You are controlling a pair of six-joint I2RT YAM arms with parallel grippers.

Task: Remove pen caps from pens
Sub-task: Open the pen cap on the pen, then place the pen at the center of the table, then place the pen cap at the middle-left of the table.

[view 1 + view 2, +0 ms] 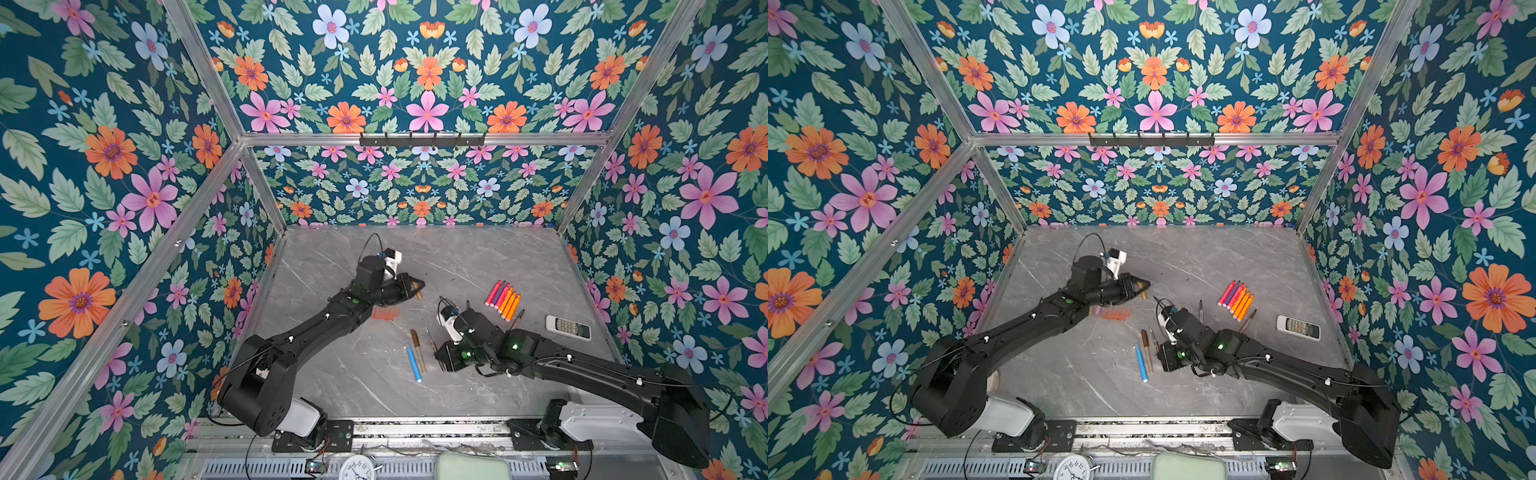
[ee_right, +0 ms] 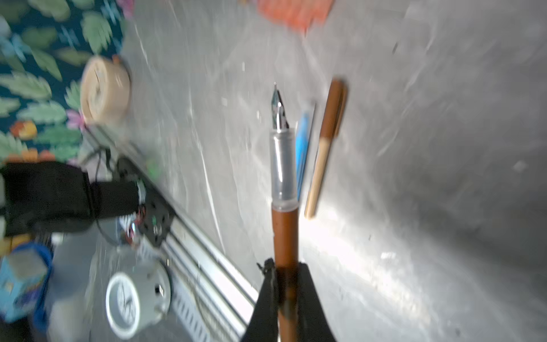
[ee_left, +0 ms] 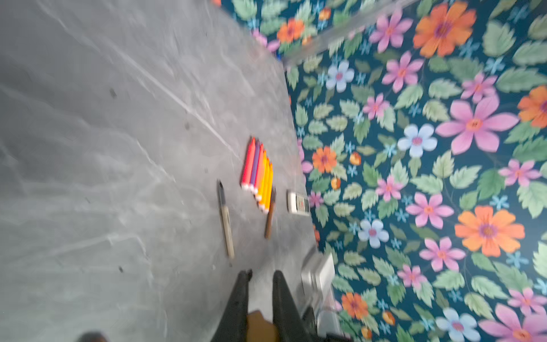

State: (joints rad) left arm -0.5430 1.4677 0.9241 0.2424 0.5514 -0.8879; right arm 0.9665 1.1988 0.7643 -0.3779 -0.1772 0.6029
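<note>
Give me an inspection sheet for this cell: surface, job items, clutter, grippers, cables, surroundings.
Surface: grey marble tabletop, a few dark specks, no spill seen.
Job's things: row of coloured pens lying side by side; blue pen beside tan-brown pen.
Clutter: orange-red comb by the left arm; white remote near the right edge; clock at the front rail.
Grippers: left gripper shut on tan cap; right gripper shut on brown pen, nib bare.
Cables: black loop above the left wrist; none seen on the tabletop.
Surroundings: floral walls, aluminium frame.
</note>
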